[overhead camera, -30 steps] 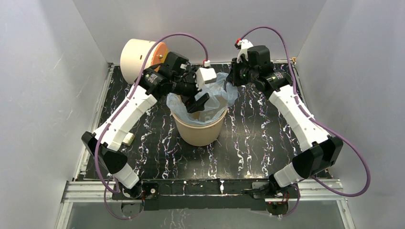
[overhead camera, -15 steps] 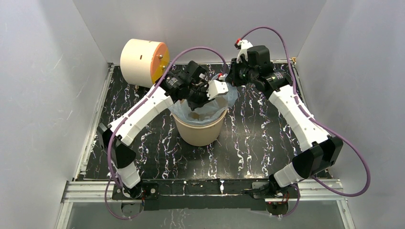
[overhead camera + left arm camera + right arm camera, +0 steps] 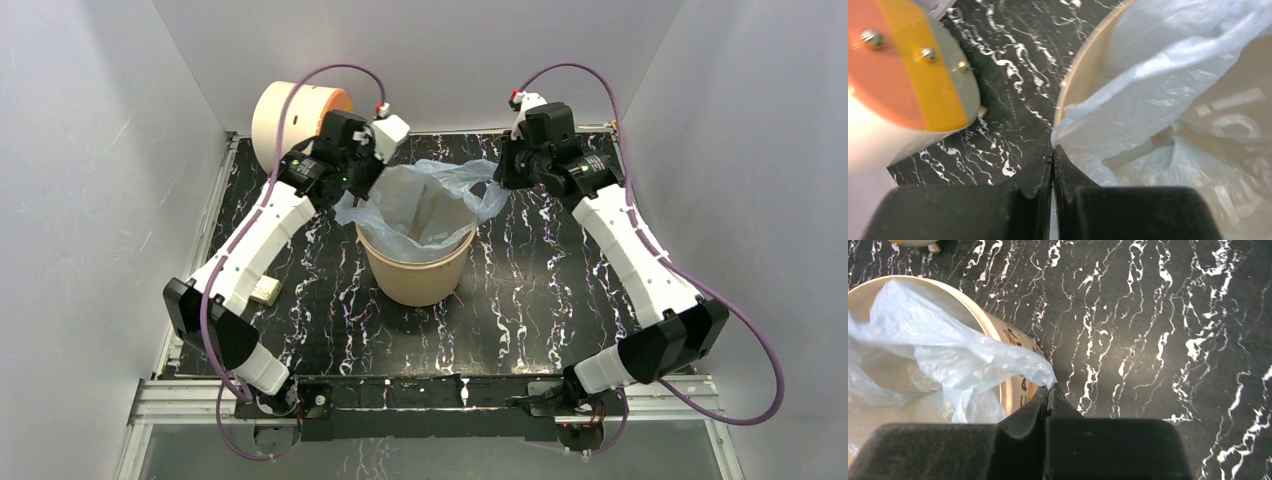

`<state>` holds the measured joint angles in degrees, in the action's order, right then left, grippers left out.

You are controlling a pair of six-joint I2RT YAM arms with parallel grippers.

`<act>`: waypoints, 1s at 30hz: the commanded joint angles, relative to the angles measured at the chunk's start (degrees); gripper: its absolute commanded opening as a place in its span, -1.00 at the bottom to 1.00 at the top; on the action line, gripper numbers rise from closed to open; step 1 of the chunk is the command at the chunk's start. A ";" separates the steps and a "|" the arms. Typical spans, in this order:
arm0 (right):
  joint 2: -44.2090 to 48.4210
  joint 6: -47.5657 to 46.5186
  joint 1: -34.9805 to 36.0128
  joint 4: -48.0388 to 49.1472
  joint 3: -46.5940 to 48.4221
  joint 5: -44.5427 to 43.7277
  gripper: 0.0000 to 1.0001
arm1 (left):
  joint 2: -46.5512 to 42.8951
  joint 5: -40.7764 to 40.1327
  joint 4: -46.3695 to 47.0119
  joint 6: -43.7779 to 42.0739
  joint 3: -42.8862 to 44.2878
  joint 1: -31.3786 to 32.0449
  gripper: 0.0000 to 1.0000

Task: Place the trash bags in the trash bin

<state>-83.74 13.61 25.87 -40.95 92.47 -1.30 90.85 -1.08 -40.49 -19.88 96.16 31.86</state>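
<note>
We record a cream drum (image 3: 283, 112) at the far left corner of the table (image 3: 540, 270), its orange face turned right; the left wrist view shows screws on that face. A small white card box (image 3: 265, 291) lies near the left edge. The tabletop is black with white veining. Plain white walls (image 3: 80, 150) enclose it.

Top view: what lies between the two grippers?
The pale blue bag, spread over the bin mouth in the top view; the left gripper and right gripper each pinch an edge.
</note>
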 commanded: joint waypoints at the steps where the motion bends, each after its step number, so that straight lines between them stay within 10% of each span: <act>1: 5.34 -0.69 -0.36 -3.71 -0.21 -3.47 -0.92 | -3.73 -1.25 4.82 6.89 -0.89 -3.20 -1.00; 10: 11.34 -4.91 -0.38 -10.18 -1.07 13.46 -1.00 | -0.41 6.65 3.97 6.61 0.52 -3.72 -1.00; 20: -1.17 -4.23 -0.38 -12.61 0.94 0.71 -0.89 | -1.17 4.43 6.26 6.17 -2.61 -3.91 -1.00; 30: 9.37 -6.30 -0.38 -5.39 -0.35 0.86 -0.66 | -6.52 5.08 9.80 7.94 -3.16 -4.17 -1.00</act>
<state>-82.02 9.21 25.71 -51.68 91.24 -1.37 89.19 4.08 -33.10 -12.75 92.27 28.12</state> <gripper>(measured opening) 0.198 0.007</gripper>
